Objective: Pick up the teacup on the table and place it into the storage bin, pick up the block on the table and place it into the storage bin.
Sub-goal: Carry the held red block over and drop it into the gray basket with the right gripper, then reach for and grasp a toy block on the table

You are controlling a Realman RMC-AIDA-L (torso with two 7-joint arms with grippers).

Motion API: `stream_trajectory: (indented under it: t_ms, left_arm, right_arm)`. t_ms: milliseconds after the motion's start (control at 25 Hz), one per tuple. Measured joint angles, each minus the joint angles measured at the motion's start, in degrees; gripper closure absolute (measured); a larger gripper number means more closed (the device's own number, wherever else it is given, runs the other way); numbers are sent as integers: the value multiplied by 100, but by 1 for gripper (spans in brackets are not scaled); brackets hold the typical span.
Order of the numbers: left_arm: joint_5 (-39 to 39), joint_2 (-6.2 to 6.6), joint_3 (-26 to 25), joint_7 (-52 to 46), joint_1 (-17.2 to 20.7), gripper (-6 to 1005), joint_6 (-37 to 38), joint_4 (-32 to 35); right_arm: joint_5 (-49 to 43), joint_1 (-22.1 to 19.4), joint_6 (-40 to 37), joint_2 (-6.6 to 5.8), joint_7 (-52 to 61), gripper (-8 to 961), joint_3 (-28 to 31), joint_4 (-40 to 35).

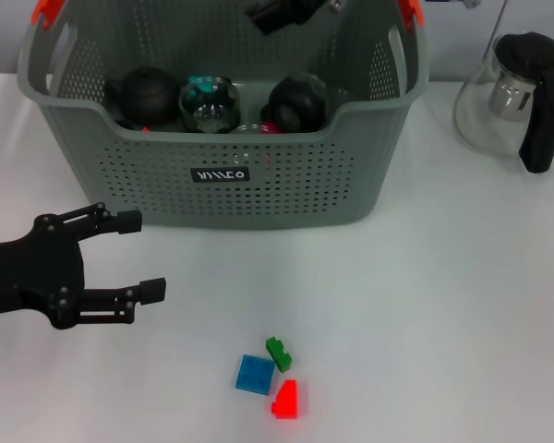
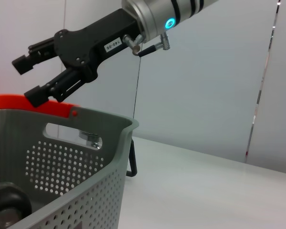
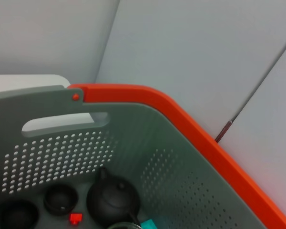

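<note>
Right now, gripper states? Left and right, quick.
Left gripper: open, empty, over the table in front of the storage bin.
Right gripper: open, empty, above the bin.

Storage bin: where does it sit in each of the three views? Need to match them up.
Head view: storage bin fills the upper centre, black label facing the camera, left gripper open on the table side of it, right gripper above its far rim.
Left wrist view: a corner fills the lower left.
Right wrist view: seen from above, inner wall and contents.
Shared landmark: the orange handle clip.
</note>
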Motion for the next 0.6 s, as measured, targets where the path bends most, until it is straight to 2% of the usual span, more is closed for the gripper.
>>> stream_trajectory:
  t_ms: [320, 480, 600]
  left_arm:
    - [-8, 0, 0, -1, -7, 69, 27, -5]
    - [-57, -6, 1, 2, -7, 69, 11, -15]
    - [-72, -13, 1, 24, 0, 69, 5, -18]
  right_arm:
    - [573, -653, -349, -14, -44, 27, 35, -1023]
    - [1296, -1254, -729, -15, -325, 3, 61, -1785]
    - [2053, -1869, -967, -15, -693, 4, 73, -2238]
